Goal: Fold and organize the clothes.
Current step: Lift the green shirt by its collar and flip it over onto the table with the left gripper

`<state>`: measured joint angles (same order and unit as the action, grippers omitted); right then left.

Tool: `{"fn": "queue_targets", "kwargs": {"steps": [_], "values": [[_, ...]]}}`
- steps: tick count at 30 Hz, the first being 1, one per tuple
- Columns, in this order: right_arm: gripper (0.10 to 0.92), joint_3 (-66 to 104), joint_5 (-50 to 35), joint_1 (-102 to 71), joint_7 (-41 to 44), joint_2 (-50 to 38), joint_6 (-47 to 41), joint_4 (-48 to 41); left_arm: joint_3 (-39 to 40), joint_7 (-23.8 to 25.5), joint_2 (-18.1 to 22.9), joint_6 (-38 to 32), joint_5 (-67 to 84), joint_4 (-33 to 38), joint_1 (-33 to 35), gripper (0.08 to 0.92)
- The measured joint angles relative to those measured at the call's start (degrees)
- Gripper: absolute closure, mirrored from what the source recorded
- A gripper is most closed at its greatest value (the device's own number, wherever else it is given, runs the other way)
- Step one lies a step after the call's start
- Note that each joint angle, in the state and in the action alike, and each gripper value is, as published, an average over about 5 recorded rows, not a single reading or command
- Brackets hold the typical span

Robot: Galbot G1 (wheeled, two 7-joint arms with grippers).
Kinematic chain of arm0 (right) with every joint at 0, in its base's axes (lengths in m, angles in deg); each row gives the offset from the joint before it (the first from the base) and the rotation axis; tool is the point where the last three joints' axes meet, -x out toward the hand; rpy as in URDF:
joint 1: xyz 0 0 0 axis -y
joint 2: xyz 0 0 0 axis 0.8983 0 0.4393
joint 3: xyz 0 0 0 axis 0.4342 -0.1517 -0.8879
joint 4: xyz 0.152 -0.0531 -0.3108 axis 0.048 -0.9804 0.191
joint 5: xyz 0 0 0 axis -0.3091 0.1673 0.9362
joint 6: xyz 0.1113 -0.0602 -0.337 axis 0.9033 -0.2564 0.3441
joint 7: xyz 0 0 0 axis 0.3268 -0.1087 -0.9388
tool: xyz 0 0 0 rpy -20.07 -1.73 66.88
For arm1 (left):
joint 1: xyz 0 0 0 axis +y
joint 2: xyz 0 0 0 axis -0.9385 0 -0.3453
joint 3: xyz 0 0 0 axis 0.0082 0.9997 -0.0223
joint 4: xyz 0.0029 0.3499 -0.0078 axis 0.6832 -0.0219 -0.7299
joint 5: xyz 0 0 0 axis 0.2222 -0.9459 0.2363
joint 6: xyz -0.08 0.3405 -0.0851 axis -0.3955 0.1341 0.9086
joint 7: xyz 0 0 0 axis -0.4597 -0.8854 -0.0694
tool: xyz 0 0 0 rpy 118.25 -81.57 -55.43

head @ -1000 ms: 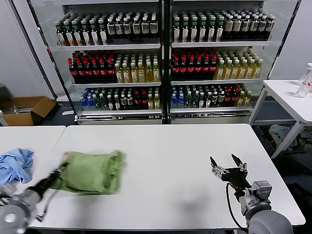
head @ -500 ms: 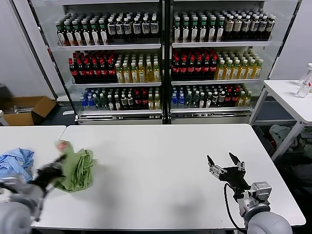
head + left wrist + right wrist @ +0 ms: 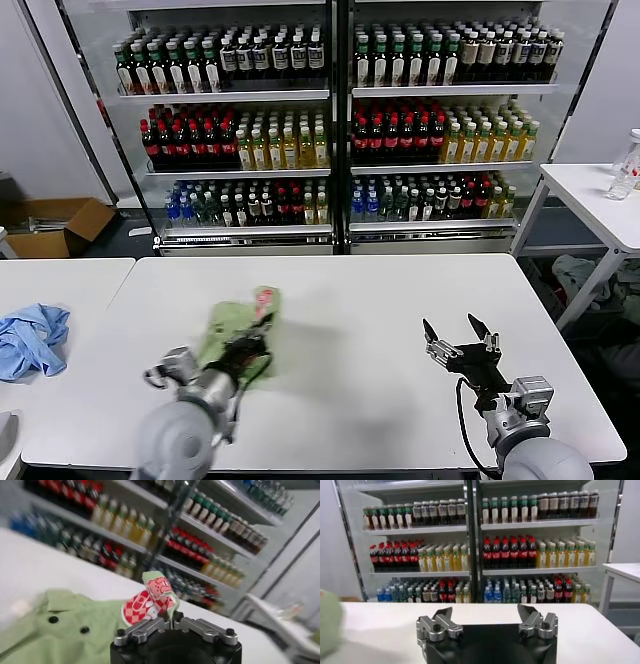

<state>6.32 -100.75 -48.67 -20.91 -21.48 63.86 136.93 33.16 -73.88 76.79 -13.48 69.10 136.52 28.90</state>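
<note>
Left gripper (image 3: 172, 624) pinched on T-shirt (image 3: 232, 325) edge; drag low, keep fabric flat on table (image 3: 400, 300). Right gripper (image 3: 462, 340) spread wide, idle, well apart.

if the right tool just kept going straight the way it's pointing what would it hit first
Probably nothing close: the open right tool points across bare white table toward the drinks cooler. The green T-shirt lies off to its left.
</note>
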Motion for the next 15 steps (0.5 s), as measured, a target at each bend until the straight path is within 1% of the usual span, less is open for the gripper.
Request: {"fn": "queue_targets", "kwargs": {"steps": [3,6,10,15], "values": [[0.203,0.05,0.16,0.44,0.14,-0.13,0.02,-0.30,3.39,-0.55,3.74,-0.27,0.03,-4.44,-3.19,0.899],[0.203,-0.09,0.51,0.84,0.40,-0.39,0.04,-0.56,6.17,-0.48,6.40,-1.02,-2.62,-8.65,-5.61,0.858],[0.203,-0.67,0.89,1.50,0.63,-0.80,0.09,-1.09,9.33,0.54,8.15,-2.89,-9.72,-11.76,-7.23,0.744],[0.203,-1.99,1.03,2.91,0.59,-0.62,0.06,-2.19,11.63,2.65,8.03,-4.62,-16.90,-11.11,-7.05,0.606]]}}
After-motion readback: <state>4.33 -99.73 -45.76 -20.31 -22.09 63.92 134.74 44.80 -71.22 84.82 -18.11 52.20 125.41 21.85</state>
